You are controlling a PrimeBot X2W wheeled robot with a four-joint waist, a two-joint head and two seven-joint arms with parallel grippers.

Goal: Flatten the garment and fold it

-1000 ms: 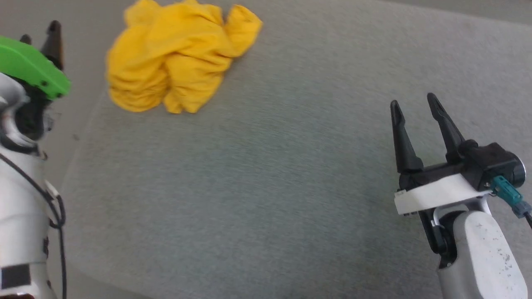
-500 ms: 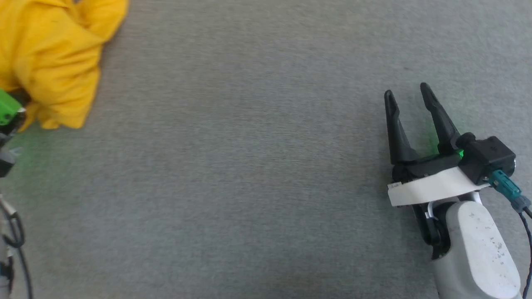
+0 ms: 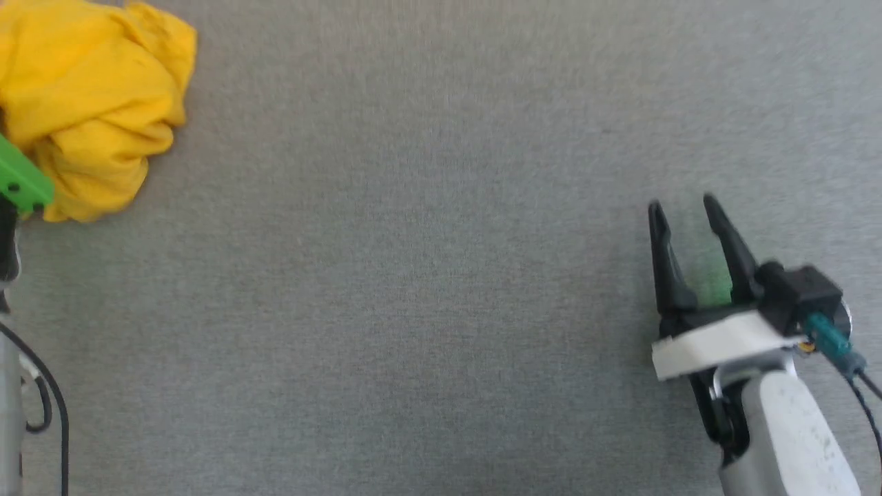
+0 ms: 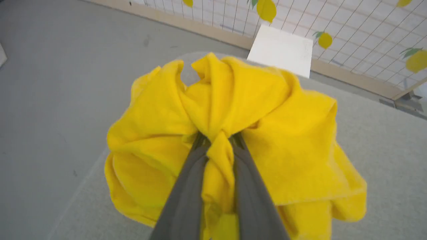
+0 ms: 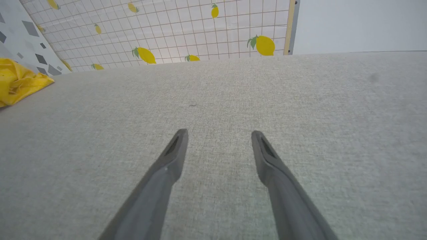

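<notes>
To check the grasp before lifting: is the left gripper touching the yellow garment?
Touching. The left wrist view shows the left gripper with both fingers pinching a bunched fold of the garment.

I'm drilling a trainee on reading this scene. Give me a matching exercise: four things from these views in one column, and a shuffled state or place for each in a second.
Things:
1. garment
2. left tool
3. right tool
4. lemon-print wall

States or places:
A. open, over the grey surface
B. crumpled in a yellow heap
C. beyond the surface's far edge
D. shut on a fold of yellow cloth

Pairs: 1-B, 2-D, 3-A, 4-C
</notes>
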